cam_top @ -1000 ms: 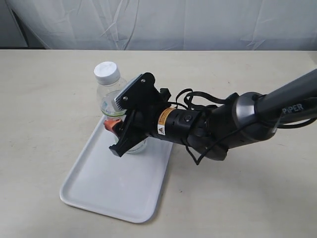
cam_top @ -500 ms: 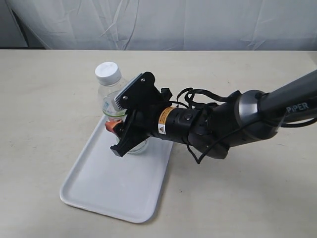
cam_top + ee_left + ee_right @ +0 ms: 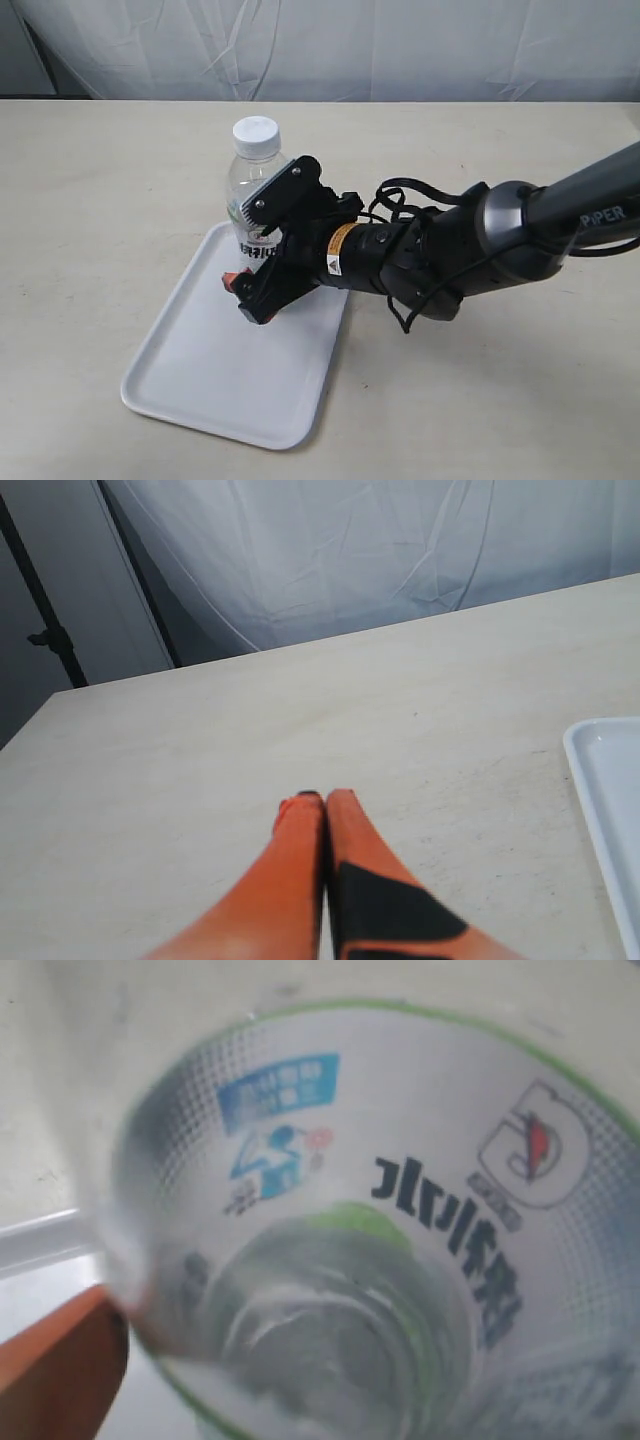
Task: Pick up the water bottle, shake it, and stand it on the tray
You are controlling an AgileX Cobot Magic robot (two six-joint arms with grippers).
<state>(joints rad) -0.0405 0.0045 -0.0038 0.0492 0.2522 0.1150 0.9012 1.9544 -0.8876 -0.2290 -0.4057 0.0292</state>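
Observation:
The water bottle [image 3: 250, 192], clear with a white cap [image 3: 256, 133] and a white, green and blue label, stands nearly upright over the far end of the white tray [image 3: 215, 372]. My right gripper [image 3: 262, 262] is open around its lower half and hides its base, so contact with the tray cannot be told. The right wrist view is filled by the bottle [image 3: 380, 1210], with one orange finger [image 3: 50, 1350] beside it and the tray's rim [image 3: 40, 1240] behind. My left gripper [image 3: 321, 800] is shut on nothing above bare table, with the tray's corner [image 3: 610, 780] off to one side.
The beige table [image 3: 90, 200] surrounds the tray. A white curtain [image 3: 330, 45] hangs behind the far edge. The right arm [image 3: 480, 250] and its cables stretch from the right across the table to the tray.
The right gripper has shifted to the right with the bottle. The bottle's cap has moved right and it now stands straighter than before.

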